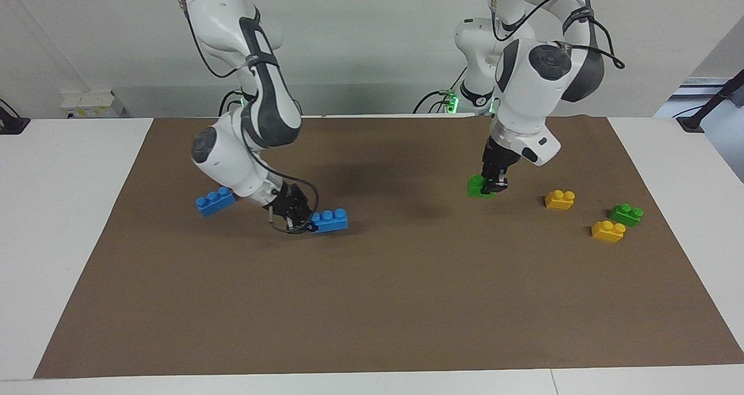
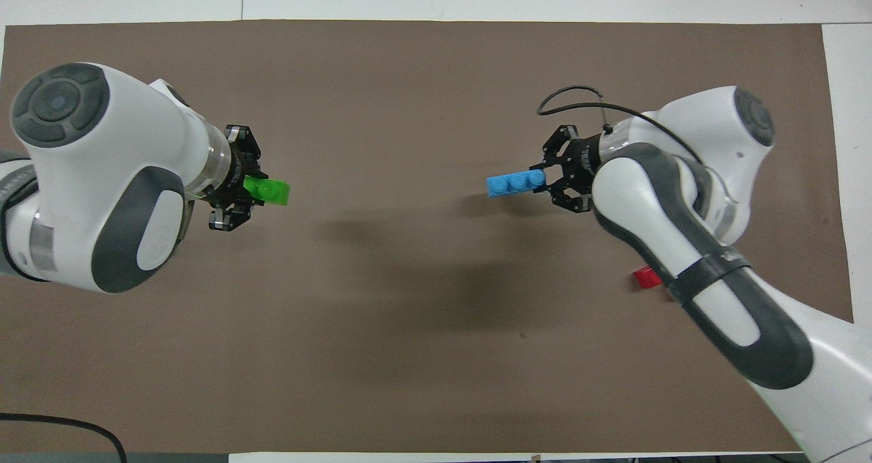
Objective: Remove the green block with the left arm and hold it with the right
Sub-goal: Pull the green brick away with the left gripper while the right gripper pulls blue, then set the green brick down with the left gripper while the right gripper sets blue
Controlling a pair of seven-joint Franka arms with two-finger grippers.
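My left gripper [image 1: 494, 184] is shut on the green block [image 1: 480, 187], a small two-stud brick, and holds it high over the brown mat [image 1: 407, 302] toward the left arm's end of the table. In the overhead view the green block [image 2: 271, 192] sticks out sideways from the left gripper [image 2: 237, 192]. My right gripper [image 1: 297, 216] is shut on one end of a blue three-stud brick [image 1: 329, 220], low over the mat toward the right arm's end. The overhead view shows the same blue brick [image 2: 516, 184] in the right gripper [image 2: 553, 178]. The two held bricks are well apart.
A second blue brick [image 1: 215, 201] lies beside the right arm's forearm. Two yellow bricks [image 1: 560, 199] [image 1: 608, 231] and another green brick [image 1: 626, 214] lie on the mat toward the left arm's end. A small red piece [image 2: 646, 277] shows beside the right arm.
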